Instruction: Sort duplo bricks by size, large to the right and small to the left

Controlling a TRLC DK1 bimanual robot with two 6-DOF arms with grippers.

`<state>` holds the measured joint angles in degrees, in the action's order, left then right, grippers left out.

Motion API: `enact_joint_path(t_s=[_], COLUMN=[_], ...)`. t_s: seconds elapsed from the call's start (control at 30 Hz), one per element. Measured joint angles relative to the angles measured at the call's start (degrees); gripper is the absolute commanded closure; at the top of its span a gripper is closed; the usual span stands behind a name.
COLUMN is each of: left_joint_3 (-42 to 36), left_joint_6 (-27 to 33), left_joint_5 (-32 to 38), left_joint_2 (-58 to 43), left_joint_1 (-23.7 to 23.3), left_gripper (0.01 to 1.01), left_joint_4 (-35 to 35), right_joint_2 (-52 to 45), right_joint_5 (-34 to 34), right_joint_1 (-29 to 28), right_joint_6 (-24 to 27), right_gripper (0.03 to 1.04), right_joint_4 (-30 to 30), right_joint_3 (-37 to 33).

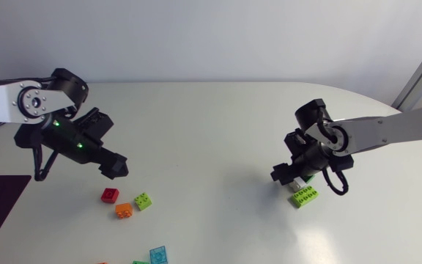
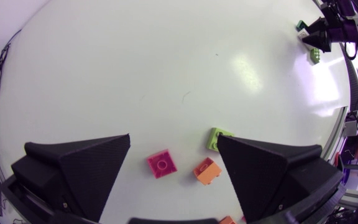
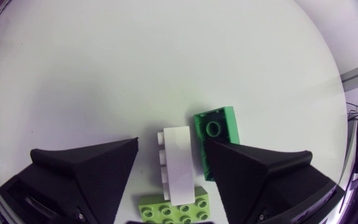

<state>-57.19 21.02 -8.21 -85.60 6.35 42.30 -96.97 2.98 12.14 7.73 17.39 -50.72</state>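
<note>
Duplo bricks [image 1: 124, 210] lie in two groups, and you should treat each group differently.

At the left, on the near side, are the red brick [image 2: 161, 163], the orange brick [image 2: 207, 171] and the small lime brick [image 2: 218, 138], near one another but apart. The left claw [image 2: 174, 138] hangs over them with its fingers spread wide, and it holds nothing. These bricks look already sorted. A turquoise brick [image 1: 159, 254] lies nearer still; I cannot tell its size.

At the right is the large group. The right claw [image 3: 171, 141] is low over it, also spread wide, and it grips nothing. The white brick [image 3: 178, 163] lies between its fingers, but one finger stands clear of it.

The white brick rests on its side, with its studs toward that clear finger. Its long axis runs straight ahead of the claw, along the fingers. The dark green brick [image 3: 216, 140] lies parallel and just beside it, hollow side up, partly under the other finger. The large lime brick [image 3: 174, 208] lies studs up, crosswise at the white brick's near end.

I judge that the white brick is being set down here. Lift the right claw straight up, without turning, so that it does not drag the dark green brick.
</note>
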Motion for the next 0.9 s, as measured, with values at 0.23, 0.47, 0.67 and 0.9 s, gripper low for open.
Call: enact_joint_path(t_s=[0.23, 0.47, 0.67, 0.9], left_joint_3=[0.1, 4.5, 8.3, 11.5], left_joint_6=[-0.3, -4.5, -4.5, -4.5], left_joint_5=[0.0, 0.1, 0.3, 1.6], left_joint_2=[3.0, 4.7, 9.3, 11.5], left_joint_1=[0.1, 2.5, 4.5, 4.1], left_gripper=[0.054, 0.054, 0.054, 0.054], left_joint_4=[1.0, 0.3, 0.3, -0.5], right_joint_2=[3.9, 7.8, 10.6, 11.3], right_joint_5=[0.0, 0.0, 0.0, 0.0], right_joint_1=[3.5, 8.0, 9.6, 10.5], right_joint_6=[-1.3, -4.6, -6.4, -7.1], right_gripper=[0.07, 0.07, 0.07, 0.07], right_joint_4=[0.0, 0.2, 0.7, 0.7], right_joint_3=[0.0, 0.0, 0.4, 2.4])
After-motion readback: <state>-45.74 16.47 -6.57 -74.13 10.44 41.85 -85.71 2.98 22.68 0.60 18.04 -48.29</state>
